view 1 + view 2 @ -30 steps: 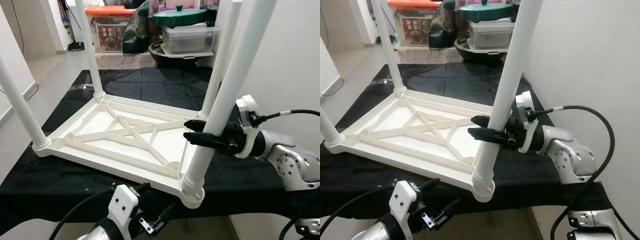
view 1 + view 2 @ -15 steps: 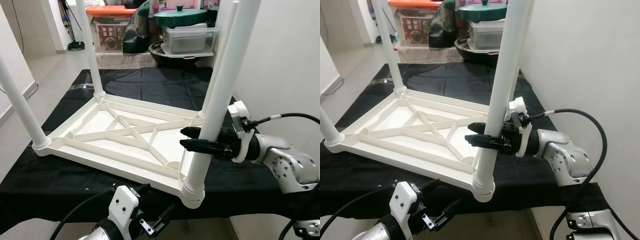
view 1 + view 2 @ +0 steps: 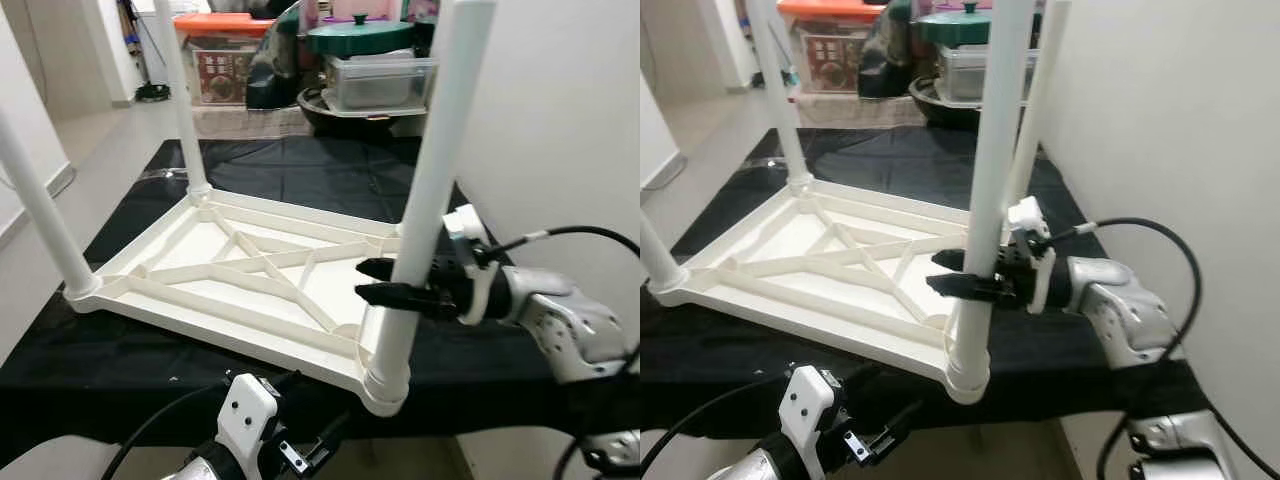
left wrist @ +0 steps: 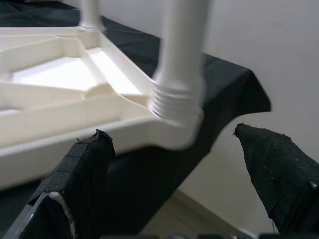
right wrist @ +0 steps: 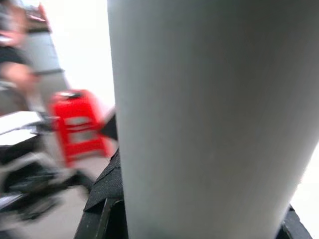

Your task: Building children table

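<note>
Head views: upturned white tabletop (image 3: 230,275) lies on the black-draped bench (image 3: 300,175), ribbed underside up, with legs standing in its corner sockets. Right gripper (image 3: 385,283) reaches in from the right, and its two black fingers straddle the near-right leg (image 3: 420,210) partway up the shaft, one on each side, clamped on the tube. The leg's ribbed base sits in the corner socket (image 3: 385,385) directly below the gripper and the shaft leans slightly, so I judge the step in hand is seating or screwing home this last leg. The other three legs stand beyond the gripper towards the far and left corners; storage boxes and a green lid (image 3: 358,30) sit well behind. Left gripper (image 3: 880,435) hangs low, just in front of the bench edge, below and to the left of that socket. Left wrist view: left gripper fingers spread wide with nothing between them, and the threaded collar (image 4: 177,102) of the same leg is dead ahead, seated in the tabletop corner. Right wrist view: the leg shaft is pressed right up against the camera, between the fingers; red stool (image 5: 79,124) blurred behind. Next move, my call: keep the grip, square the leg upright, then twist or push down until the collar bottoms out.
</note>
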`<state>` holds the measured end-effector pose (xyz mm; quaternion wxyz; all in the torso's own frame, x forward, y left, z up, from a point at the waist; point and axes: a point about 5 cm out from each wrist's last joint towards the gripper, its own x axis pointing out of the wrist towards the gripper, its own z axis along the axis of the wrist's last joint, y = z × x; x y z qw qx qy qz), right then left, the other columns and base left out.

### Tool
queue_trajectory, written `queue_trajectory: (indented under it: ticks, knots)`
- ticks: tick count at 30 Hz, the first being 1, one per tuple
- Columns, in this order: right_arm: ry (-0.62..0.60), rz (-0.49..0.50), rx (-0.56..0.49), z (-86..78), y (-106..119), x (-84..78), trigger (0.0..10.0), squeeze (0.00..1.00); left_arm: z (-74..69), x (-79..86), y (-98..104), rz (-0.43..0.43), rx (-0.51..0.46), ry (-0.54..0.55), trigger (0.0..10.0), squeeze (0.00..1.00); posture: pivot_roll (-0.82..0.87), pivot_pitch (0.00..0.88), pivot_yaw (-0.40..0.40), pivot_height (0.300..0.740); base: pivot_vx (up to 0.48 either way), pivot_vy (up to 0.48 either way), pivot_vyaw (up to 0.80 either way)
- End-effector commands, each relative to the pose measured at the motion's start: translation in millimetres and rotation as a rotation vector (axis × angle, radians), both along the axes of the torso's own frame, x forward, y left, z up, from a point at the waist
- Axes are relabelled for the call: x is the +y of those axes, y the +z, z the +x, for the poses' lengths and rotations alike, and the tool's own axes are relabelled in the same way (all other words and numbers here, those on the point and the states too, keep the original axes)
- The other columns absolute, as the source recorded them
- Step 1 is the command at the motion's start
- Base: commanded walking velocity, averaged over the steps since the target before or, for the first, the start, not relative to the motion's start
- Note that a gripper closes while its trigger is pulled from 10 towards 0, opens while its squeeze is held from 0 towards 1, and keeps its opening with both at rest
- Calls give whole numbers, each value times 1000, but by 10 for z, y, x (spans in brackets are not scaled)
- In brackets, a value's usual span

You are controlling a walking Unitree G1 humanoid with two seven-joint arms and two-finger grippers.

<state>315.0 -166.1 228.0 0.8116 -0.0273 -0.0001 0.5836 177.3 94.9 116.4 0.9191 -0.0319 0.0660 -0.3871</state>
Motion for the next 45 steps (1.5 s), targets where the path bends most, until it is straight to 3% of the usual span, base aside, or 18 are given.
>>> queue_trajectory:
  ticks: [1, 4, 5, 7, 10, 14, 19, 22, 26, 29, 40, 45]
  knots:
    - [-150, -60, -16, 107, -100, -70, 10000, 0, -7, 13, 14, 17, -15, 3, 10000, 0, 52, 62, -32, 740, 0, 0, 0]
    - [-207, -44, -26, 158, -89, -77, 10000, 0, -6, 13, 13, 17, -15, 3, 10000, 0, 50, 60, -31, 740, 0, 0, 0]
    - [-321, -13, -38, 252, -76, -96, 10000, 0, -5, 11, 11, 17, -16, 2, 10000, 0, 51, 57, -31, 740, 0, 0, 0]
    - [-353, 3, -38, 278, -74, -92, 10000, 0, -5, 10, 10, 18, -16, 1, 10000, 0, 51, 57, -31, 740, 0, 0, 0]
    - [-353, 9, -39, 282, -74, -84, 10000, 0, -5, 10, 10, 18, -17, 1, 10000, 0, 51, 57, -31, 740, 0, 0, 0]
    - [-245, 45, -1, 190, -123, 50, 10000, 0, 0, 8, 13, 14, -18, 5, 10000, 0, 51, 51, -31, 740, 0, 0, 0]
    - [-259, 32, -5, 203, -185, 91, 10000, 0, 15, 12, 22, 12, -24, 15, 10000, 0, 53, 50, -33, 740, 0, 0, 0]
    - [-426, 71, 47, 332, -238, 91, 10000, 0, 53, 30, 40, 7, -37, 50, 10000, 0, 51, 47, -29, 740, 0, 0, 0]
    - [-523, 82, 68, 391, -274, 78, 10000, 0, 79, 41, 46, 8, -44, 64, 10000, 0, 47, 44, -27, 740, 0, 0, 0]
    - [-668, 79, 103, 465, -348, 27, 10000, 0, 96, 35, 44, 12, -49, 61, 10000, 0, 46, 41, -27, 740, 0, 0, 0]
    - [-743, 16, 104, 475, -410, 118, 10000, 0, 117, 50, 50, 18, -57, 72, 10000, 0, 48, 49, -26, 740, 0, 0, 0]
    - [-873, -19, 47, 512, -378, 155, 10000, 0, 146, 61, 57, 23, -68, 84, 10000, 0, 48, 50, -26, 740, 0, 0, 0]
